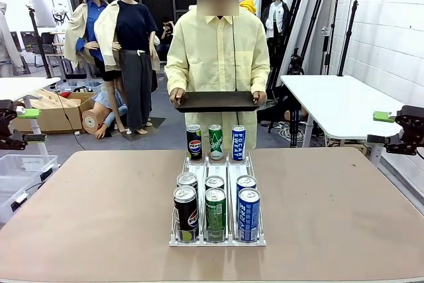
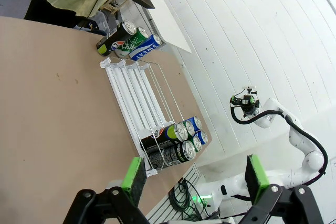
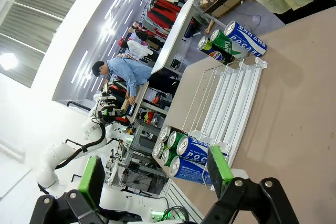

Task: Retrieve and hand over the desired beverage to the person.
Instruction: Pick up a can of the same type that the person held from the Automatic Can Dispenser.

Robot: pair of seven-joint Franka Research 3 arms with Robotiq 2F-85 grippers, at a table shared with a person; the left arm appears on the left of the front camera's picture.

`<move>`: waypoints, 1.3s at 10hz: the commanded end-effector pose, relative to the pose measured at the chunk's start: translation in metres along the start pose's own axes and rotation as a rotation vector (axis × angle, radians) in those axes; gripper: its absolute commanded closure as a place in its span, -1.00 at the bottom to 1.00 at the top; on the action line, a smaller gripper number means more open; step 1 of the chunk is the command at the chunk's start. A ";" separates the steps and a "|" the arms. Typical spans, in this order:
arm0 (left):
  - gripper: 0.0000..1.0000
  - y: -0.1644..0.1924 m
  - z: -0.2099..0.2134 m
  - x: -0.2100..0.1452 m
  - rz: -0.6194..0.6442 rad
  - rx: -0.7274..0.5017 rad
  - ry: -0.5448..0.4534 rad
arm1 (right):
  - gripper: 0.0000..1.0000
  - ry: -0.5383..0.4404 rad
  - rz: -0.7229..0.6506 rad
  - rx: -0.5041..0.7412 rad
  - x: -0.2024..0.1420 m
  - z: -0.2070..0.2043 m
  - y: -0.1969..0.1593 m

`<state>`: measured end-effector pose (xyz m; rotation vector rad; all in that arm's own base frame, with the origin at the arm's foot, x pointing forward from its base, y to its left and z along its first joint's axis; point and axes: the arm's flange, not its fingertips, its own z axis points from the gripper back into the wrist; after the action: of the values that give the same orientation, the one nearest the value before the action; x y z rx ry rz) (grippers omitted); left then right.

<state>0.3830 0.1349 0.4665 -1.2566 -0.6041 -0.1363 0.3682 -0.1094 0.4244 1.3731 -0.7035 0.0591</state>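
Observation:
The person (image 1: 216, 51) stands at the table's far side, both hands on a dark tray (image 1: 215, 101). A white wire rack (image 1: 228, 167) lies mid-table. At its far end stand a black Pepsi can (image 1: 193, 141), a green Sprite can (image 1: 215, 141) and a blue Pocari can (image 1: 238, 142). Several more cans (image 1: 215, 207) fill its near end. Nothing marks one beverage as the desired one. My left gripper (image 1: 8, 124) hangs open off the table's left side, its green pads (image 2: 134, 174) apart. Likewise my right gripper (image 1: 407, 130) is open at the far right, pads (image 3: 220, 163) apart and nothing between them.
The brown table (image 1: 99, 210) is bare on both sides of the rack. A white table (image 1: 344, 101) stands back right. A clear plastic bin (image 1: 20, 170) sits on the floor at the left.

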 end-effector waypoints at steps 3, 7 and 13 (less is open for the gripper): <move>-1.00 -0.001 0.001 -0.001 0.006 -0.016 -0.010 | -1.00 -0.009 -0.007 0.013 -0.003 -0.001 0.000; -1.00 -0.001 0.001 -0.001 0.006 -0.016 -0.010 | -1.00 -0.009 -0.007 0.013 -0.003 -0.001 0.000; -1.00 -0.001 0.001 -0.001 0.006 -0.016 -0.010 | -1.00 -0.009 -0.007 0.013 -0.003 -0.001 0.000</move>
<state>0.3830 0.1349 0.4665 -1.2569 -0.6040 -0.1365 0.3682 -0.1094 0.4244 1.3731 -0.7035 0.0591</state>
